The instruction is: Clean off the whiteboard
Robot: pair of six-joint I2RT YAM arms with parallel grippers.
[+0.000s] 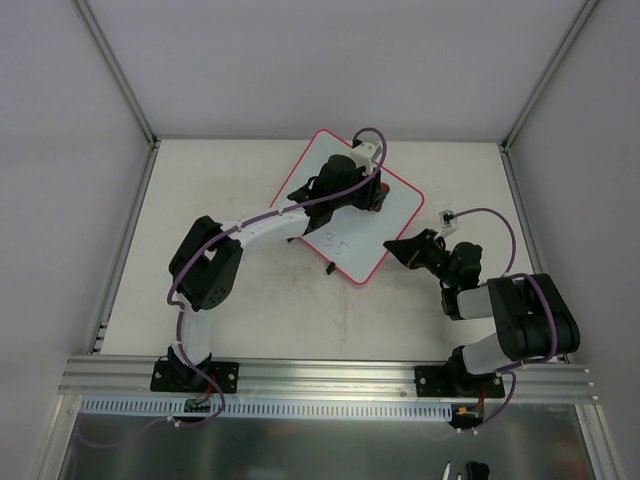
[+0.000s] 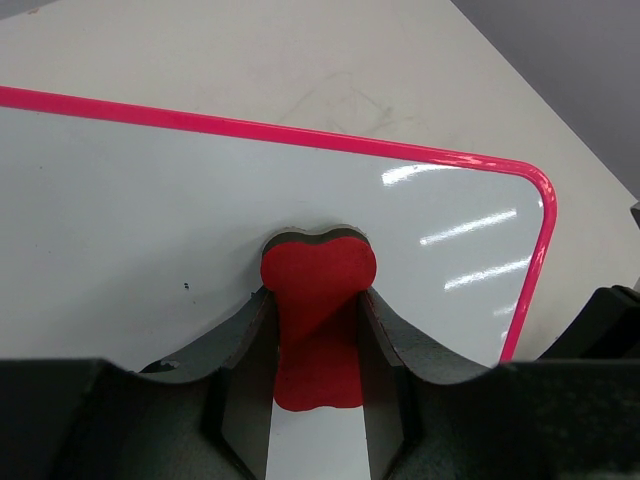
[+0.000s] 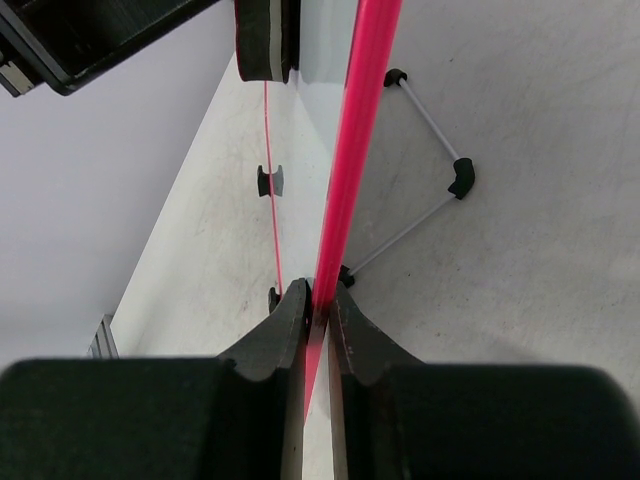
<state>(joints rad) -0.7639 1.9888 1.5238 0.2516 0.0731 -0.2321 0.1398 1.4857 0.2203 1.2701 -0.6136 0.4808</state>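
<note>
R gripper [image 3: 318,295] clenched on the whiteboard's [image 1: 397,215] pink rim [image 3: 345,180], at the board edge facing the R arm's base. Board sits skewed, diamond-wise, mid worktop [image 1: 220,180]. Dark handwriting [image 1: 337,247] near the board's closest corner. Further in, L gripper [image 2: 317,300] is over the board's far half, grasping red eraser [image 2: 320,262], eraser's end against the white surface, near a rounded corner of the rim.

A pale, scuffed table [image 1: 230,190] carries the whiteboard [image 1: 390,220], its pink rim pinched in the right claw [image 3: 318,300]. A black-capped wire stand [image 3: 460,178] rests on the table just ahead of that claw, beside the rim.
</note>
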